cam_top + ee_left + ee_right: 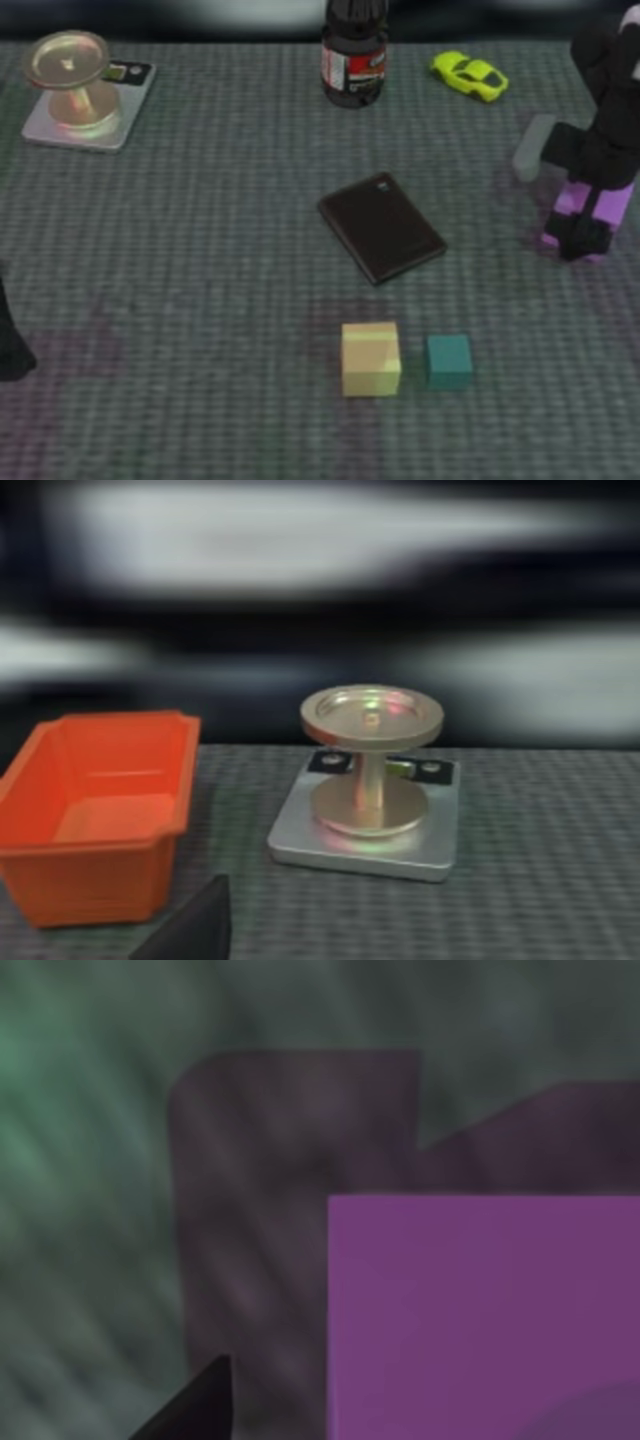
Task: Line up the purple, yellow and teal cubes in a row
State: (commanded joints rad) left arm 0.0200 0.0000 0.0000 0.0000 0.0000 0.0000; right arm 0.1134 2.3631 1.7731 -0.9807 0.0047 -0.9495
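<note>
The purple cube (pixel 600 205) sits at the table's right side, mostly covered by my right gripper (pixel 588 228), which hangs directly over it. In the right wrist view the purple cube (pixel 480 1320) fills the frame's corner, and one dark fingertip (pixel 200 1405) stands apart from its side, so the gripper is open. The yellow cube (pixel 370 358) and the smaller teal cube (pixel 449 361) rest side by side near the front middle, a small gap between them. My left gripper (pixel 12 350) is parked at the left edge, open and empty.
A dark brown wallet (pixel 381 226) lies mid-table behind the two cubes. A dark bottle (pixel 354 55) and a yellow-green toy car (pixel 469 75) stand at the back. A metal scale (pixel 85 90) is at the back left, with an orange bin (pixel 95 815) beside it.
</note>
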